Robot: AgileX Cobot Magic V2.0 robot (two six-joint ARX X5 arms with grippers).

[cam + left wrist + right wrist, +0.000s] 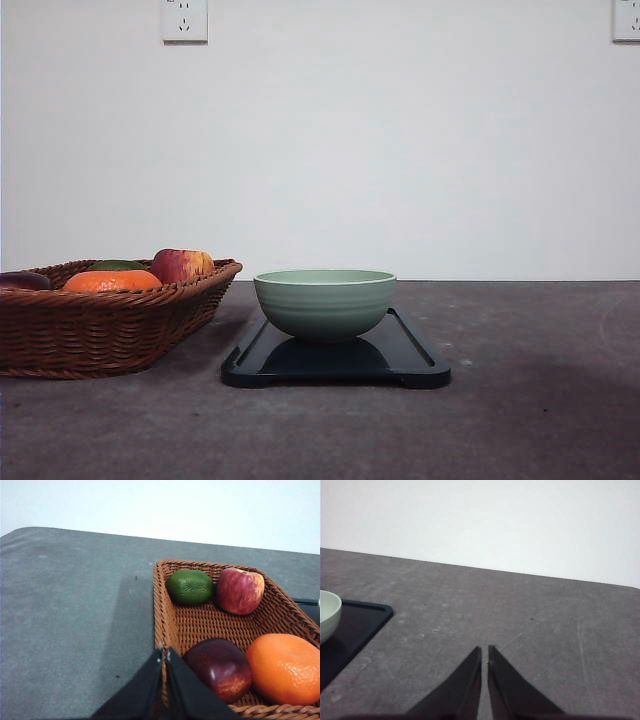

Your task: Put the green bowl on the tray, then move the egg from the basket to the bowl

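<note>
Plainly unlabelled, green bowl (325, 302) on tray (410, 362), basket (100, 325) beside

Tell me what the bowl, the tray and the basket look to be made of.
Green bowl: probably glazed ceramic, with a soft satin sheen and faint horizontal ridges. Tray: glossy near-black, likely plastic or lacquer, since it mirrors the bowl. Basket: brown woven wicker, its interlaced strands plainly visible; natural or synthetic cannot be told.

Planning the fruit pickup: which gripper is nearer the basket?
Left. The left gripper hangs at the basket's rim, jaws shut; the right gripper is over bare table beyond the tray.
</note>
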